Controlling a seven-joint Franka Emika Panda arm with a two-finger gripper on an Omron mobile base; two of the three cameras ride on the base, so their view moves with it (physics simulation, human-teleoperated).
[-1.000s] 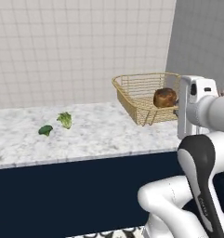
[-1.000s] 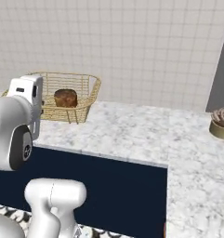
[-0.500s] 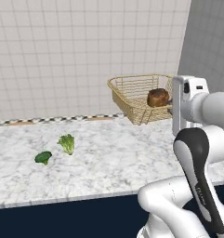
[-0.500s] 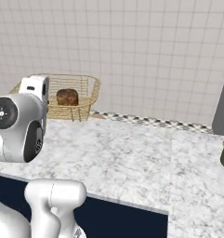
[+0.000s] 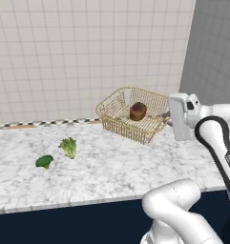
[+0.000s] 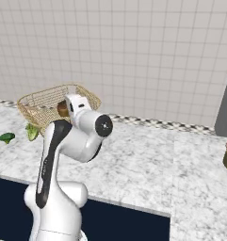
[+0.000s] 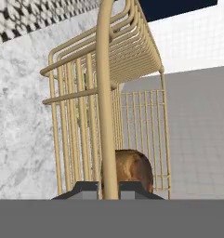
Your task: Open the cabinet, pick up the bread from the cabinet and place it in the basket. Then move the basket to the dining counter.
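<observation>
Marbled desk (image 5: 102,167) now nearer beneath my pincer (image 7: 109,188), clenched on basket (image 5: 130,114) rim, bread (image 5: 138,111) inside; set-down next

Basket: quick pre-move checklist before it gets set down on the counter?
1. Bread inside the basket: ok.
2. Tool shut on the basket's rim wire, one finger on each side: ok.
3. Basket over the marbled counter: ok.
4. Basket resting on the counter or held just above it: cannot tell.
5. Broccoli and lettuce apart from the basket, off to its side: ok.
6. Basket level: not ok, it tilts.
</observation>
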